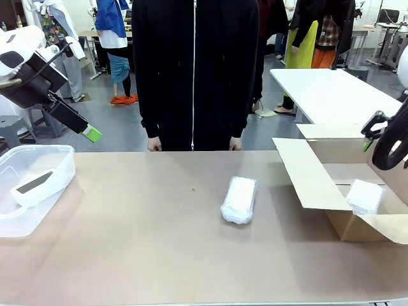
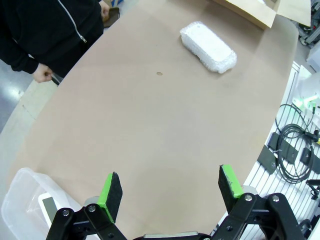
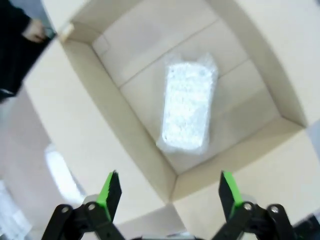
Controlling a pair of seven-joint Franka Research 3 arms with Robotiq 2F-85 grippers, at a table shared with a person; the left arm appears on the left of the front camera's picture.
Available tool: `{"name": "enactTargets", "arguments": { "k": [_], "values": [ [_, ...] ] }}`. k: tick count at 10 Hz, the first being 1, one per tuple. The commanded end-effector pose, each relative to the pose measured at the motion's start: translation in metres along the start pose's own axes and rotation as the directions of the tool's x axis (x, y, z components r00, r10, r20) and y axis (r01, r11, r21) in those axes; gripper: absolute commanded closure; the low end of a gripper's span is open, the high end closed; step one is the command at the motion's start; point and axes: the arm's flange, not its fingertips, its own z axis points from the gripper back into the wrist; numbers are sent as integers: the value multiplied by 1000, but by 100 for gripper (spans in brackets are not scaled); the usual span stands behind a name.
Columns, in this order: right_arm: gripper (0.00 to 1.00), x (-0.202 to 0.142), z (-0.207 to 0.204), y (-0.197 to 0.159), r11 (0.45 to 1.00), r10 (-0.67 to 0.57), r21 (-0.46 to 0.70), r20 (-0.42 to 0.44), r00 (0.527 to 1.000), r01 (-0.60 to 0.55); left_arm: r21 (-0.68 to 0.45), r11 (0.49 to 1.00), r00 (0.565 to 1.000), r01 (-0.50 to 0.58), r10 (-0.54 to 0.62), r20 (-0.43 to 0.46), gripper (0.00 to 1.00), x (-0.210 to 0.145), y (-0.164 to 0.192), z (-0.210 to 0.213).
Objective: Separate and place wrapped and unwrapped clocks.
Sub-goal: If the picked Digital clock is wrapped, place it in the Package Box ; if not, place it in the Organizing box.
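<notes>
At the right edge of the bench (image 1: 159, 255) we see a box (image 1: 347, 228) holding one wrapped clock (image 1: 365, 196), the left-edge tub (image 1: 39, 152) holding the bare clock (image 1: 35, 185); left gripper (image 2: 170, 187) and right gripper (image 3: 167, 192) hover, jaws wide, empty.

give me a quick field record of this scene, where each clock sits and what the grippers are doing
wrapped clock on table: lying on the bare tabletop, right of centre, apart from both containers
wrapped clock in box: on the floor of the open cardboard box
unwrapped clock: inside the clear plastic bin, robot's left
left gripper: open, empty, above the tabletop
right gripper: open, empty, above the cardboard box
person: standing at the far edge
</notes>
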Motion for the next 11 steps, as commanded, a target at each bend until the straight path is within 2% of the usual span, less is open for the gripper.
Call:
{"name": "enactTargets", "arguments": {
  "k": [1, 4, 6, 7, 9, 10, 11],
  "values": [
    [0, -8, 33, 4, 1000, 18, -25, 40, 999, -17, -16, 1000, 1000, 1, -1, 6, 0, -1, 0, 0],
    [0, -22, 79, 26, 991, 132, -51, 114, 985, -127, -16, 1000, 1000, 1, -1, 6, 0, -1, 0, 0],
    [0, -27, 98, 32, 981, 182, -84, 126, 975, -173, -16, 1000, 1000, 1, -1, 6, 0, -1, 0, 0],
    [0, -29, 102, 35, 968, 249, -3, 97, 964, -250, -16, 1000, 1000, 1, -1, 6, 0, -1, 0, 0],
    [0, -31, 105, 39, 957, 289, -65, 123, 949, -283, -16, 1000, 1000, 1, -1, 6, 0, -1, 0, 0],
    [0, -30, 102, 42, 954, 296, -81, 100, 950, -288, -16, 1000, 1000, 1, -1, 6, 0, -1, 0, 0],
    [0, -28, 99, 50, 953, 304, -58, 126, 944, -299, -16, 1000, 1000, 1, -1, 6, 0, -1, 0, 0]
  ]
}}
